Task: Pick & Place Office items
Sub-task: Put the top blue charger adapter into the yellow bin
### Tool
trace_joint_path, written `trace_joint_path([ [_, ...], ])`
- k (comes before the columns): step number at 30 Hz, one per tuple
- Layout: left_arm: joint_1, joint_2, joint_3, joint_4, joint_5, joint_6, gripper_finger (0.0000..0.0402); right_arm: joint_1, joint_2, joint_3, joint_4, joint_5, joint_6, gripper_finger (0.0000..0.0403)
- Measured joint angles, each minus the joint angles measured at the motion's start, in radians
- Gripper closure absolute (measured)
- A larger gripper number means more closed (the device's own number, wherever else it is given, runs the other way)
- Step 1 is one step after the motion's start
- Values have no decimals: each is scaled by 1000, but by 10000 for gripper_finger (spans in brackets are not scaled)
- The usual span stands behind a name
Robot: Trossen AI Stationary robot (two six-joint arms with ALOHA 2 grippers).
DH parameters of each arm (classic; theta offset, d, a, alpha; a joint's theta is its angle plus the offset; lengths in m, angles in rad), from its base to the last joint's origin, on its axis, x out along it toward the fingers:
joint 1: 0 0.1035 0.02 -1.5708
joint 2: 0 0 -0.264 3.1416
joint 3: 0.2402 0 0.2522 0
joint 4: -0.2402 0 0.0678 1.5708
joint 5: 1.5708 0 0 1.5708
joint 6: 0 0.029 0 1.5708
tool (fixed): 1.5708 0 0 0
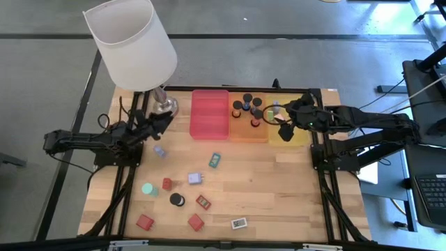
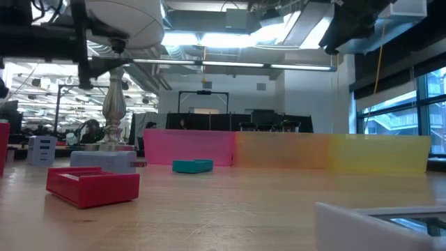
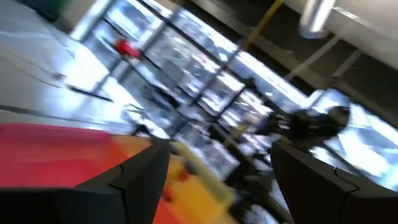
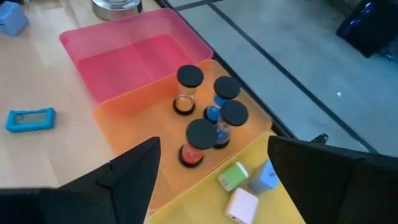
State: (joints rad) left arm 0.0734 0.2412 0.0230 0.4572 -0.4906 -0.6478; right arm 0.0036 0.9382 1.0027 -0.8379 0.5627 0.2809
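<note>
Currently my right gripper (image 4: 211,180) hangs empty, fingers apart, over the yellow tray (image 1: 301,134) holding three cubes (image 4: 236,176), sand timers (image 4: 202,134) at 12 o'clock in the orange tray (image 1: 240,131).

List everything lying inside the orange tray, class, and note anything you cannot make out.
Inside the orange tray stand four black-capped sand timers, upright, with orange, red and blue sand inside. Where two stand close together, the base of the rear one is partly covered.
</note>
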Motion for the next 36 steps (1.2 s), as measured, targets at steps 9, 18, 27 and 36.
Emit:
trace_joint_path([
  [9, -153, 347, 250, -157, 15, -89, 125, 0, 0, 0, -1, 6, 53, 103],
  [18, -302, 687, 623, -702, 47, -549, 125, 0, 0, 0, -1, 6, 74, 103],
  [27, -402, 912, 876, -1325, 285, -1131, 125, -46, 1, 0, -1, 11, -63, 103],
  [36, -398, 1053, 877, -1658, 287, -1723, 125, -159, 1, 0, 48, 24, -278, 103],
])
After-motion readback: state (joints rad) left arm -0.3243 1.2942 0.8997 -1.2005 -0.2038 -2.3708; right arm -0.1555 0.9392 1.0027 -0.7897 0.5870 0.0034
